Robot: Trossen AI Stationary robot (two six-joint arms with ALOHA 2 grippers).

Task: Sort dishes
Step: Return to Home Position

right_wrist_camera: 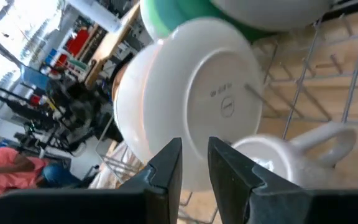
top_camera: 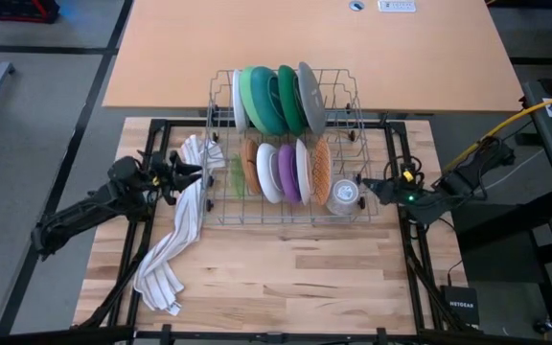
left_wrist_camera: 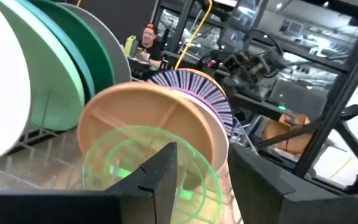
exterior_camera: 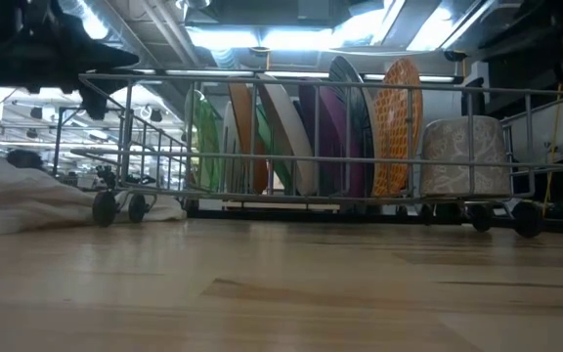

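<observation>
A wire dish rack (top_camera: 220,206) stands mid-table with the dishes on edge in its slots. The far row holds white, green (top_camera: 257,96), teal and grey (top_camera: 310,94) dishes. The near row holds light green (left_wrist_camera: 142,165), orange (left_wrist_camera: 135,115), white (right_wrist_camera: 197,106), purple (top_camera: 287,172), striped (left_wrist_camera: 194,87) and orange patterned (exterior_camera: 399,127) ones. My left gripper (top_camera: 192,172) is open at the rack's left side, its fingers (left_wrist_camera: 163,177) before the light green plate. My right gripper (top_camera: 364,185) is at the rack's right side, its fingers a narrow gap apart (right_wrist_camera: 194,152), nothing between them.
A white striped towel (top_camera: 175,240) lies along the rack's left end on the table. A patterned cup (top_camera: 345,195) sits in the rack's near right corner. A tan tabletop (top_camera: 305,48) lies beyond the rack. A person (left_wrist_camera: 148,40) shows in the room behind.
</observation>
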